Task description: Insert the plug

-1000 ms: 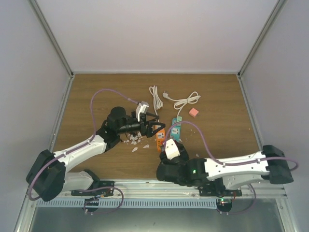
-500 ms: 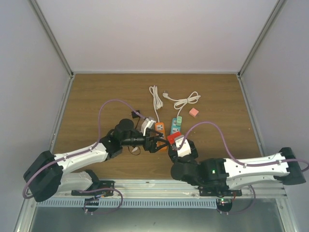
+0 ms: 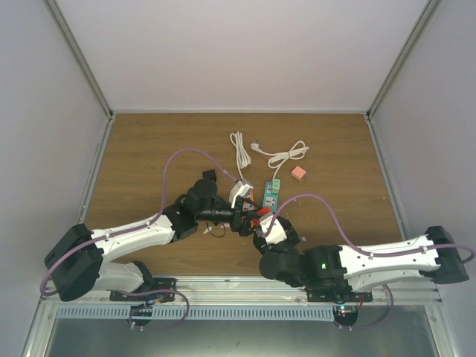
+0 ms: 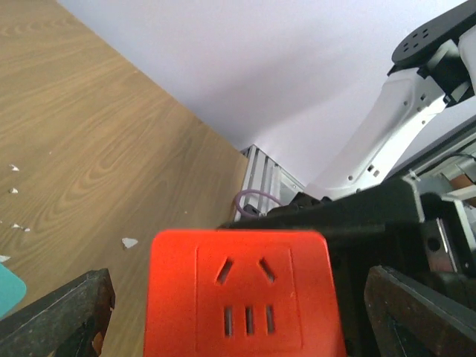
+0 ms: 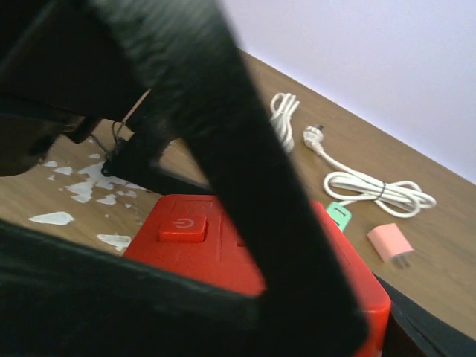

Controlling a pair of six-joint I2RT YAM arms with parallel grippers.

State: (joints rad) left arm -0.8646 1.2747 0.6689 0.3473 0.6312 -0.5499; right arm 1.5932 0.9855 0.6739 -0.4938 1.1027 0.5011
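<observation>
Your right gripper grips the red power strip at mid-table, and your left gripper stands wide around its socket end. The white corded plug lies apart, farther back. White scraps dot the wood-grain table, which has pale walls around it.

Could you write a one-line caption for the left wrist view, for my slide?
Red strip, sockets facing the camera, seen between the fingers of the open left gripper.

Socket block sits before the coiled cord, small plug right of cord.
</observation>
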